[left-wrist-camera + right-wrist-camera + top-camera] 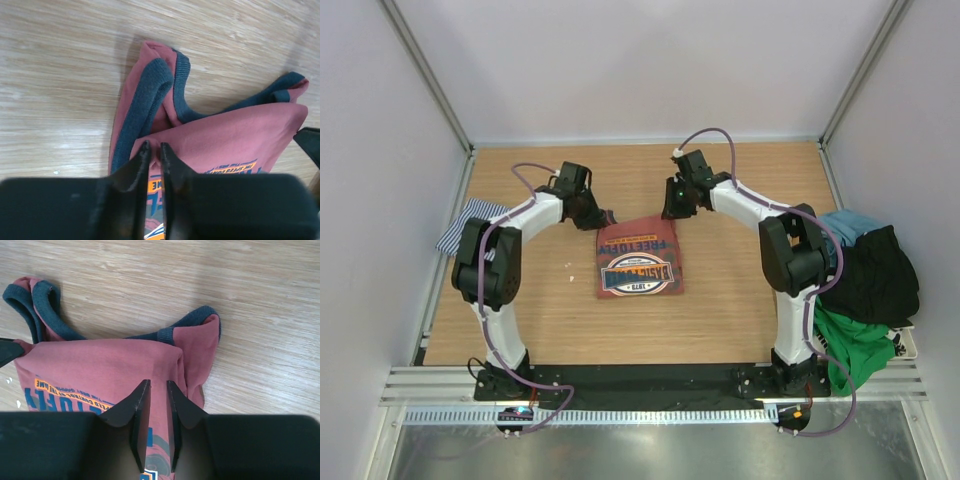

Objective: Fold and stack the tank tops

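Left pincer (pixel 154 150) clenched and right pincer (pixel 157 387) still part open, each at a strap-end corner of the rust-red tank top (pixel 638 258) — mid-fold; next, probably lift both evenly, lay over the near hem.

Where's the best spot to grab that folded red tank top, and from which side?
Take the rust-red tank top at its far corners, beside the grey-blue straps, coming down from above. It lies flat on the table, so those bunched edges likely pinch easiest.
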### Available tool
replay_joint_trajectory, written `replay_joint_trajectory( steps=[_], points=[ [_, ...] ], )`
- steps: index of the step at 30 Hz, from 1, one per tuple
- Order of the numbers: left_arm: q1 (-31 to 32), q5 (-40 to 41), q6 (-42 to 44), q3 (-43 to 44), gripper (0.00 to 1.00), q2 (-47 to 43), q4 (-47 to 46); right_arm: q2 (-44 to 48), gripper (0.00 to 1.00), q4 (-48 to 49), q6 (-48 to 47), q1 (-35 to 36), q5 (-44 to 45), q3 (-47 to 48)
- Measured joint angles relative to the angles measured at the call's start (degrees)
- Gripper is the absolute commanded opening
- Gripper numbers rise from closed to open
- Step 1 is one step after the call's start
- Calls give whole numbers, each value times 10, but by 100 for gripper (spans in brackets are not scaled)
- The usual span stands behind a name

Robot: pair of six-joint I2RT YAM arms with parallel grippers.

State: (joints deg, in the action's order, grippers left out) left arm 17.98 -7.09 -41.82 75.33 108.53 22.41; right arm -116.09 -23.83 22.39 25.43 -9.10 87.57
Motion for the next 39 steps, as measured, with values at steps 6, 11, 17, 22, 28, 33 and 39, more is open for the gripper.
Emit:
replay_joint_trajectory(
  steps=[6,11,17,22,28,33,39],
  points=[
    [0,0,1,2,10,3,0,-3,36,0,1,0,-11,0],
    [0,0,1,3,15,3,0,-10,38,-1,0,0,-5,4],
    [0,0,1,3,10,3,1,-26,35,-2,0,-1,4,5],
    [0,-3,1,3,0,3,0,-35,5,-2,1,-1,2,5],
    [0,-8,3,2,0,-3,1,-27,1,14,1,-1,-3,-6],
    [0,-11,3,-7,0,-48,3,35,1,31,4,-1,5,-68],
    [0,1,4,-1,0,-87,2,82,1,41,4,-2,19,-66]
  ],
)
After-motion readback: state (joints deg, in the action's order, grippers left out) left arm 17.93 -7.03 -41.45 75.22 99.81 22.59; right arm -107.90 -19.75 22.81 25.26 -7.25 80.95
